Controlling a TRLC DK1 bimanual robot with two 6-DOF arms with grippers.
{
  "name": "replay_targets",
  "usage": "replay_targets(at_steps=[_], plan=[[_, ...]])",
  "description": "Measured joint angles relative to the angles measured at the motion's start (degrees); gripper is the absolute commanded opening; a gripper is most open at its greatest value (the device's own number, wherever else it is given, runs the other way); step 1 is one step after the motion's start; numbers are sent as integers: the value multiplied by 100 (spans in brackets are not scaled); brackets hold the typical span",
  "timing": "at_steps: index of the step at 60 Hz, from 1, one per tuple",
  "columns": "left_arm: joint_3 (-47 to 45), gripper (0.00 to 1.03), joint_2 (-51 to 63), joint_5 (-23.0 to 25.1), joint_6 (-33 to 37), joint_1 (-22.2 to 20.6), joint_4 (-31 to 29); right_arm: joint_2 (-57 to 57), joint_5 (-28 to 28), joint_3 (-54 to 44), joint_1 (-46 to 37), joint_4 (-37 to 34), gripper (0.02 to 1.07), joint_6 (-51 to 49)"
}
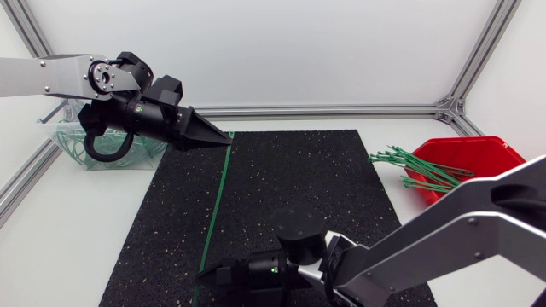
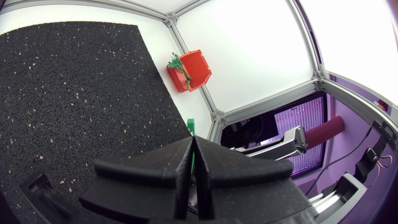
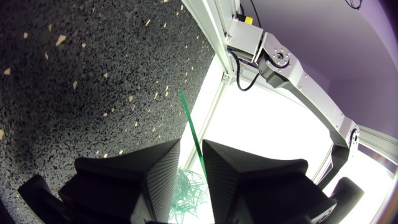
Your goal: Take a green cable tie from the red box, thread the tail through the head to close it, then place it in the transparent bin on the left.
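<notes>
Green cable ties are heaped in the red box, looped ones in the transparent bin. One tie is pinched by the left end effector; the right end effector is spread.

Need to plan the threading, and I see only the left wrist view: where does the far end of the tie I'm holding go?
Observer: The green cable tie runs straight across the black mat to the right gripper.
Operator: Has it been gripped there?
Observer: No. In the right wrist view the tie passes between its fingers, which stand apart.
Operator: And the bin?
Observer: The transparent bin sits off the mat's far left corner, partly hidden by the left arm.
</notes>
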Motion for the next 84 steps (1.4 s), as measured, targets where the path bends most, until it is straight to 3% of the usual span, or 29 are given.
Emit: replay_targets(at_steps=[10,18,37,51,84], plan=[[0,3,0,0,0,0,0,0,0,0,-2,0,27,0],[0,3,0,0,2,0,2,0,0,0,-2,2,17,0],[-11,3,0,2,24,0,2,0,-2,0,-4,2,8,2],[-101,3,-66,2,46,13,22,0,-24,15,-120,0,8,197],[-372,3,-382,170,11,140,586,-863,782,-42,-341,-153,8,4459]])
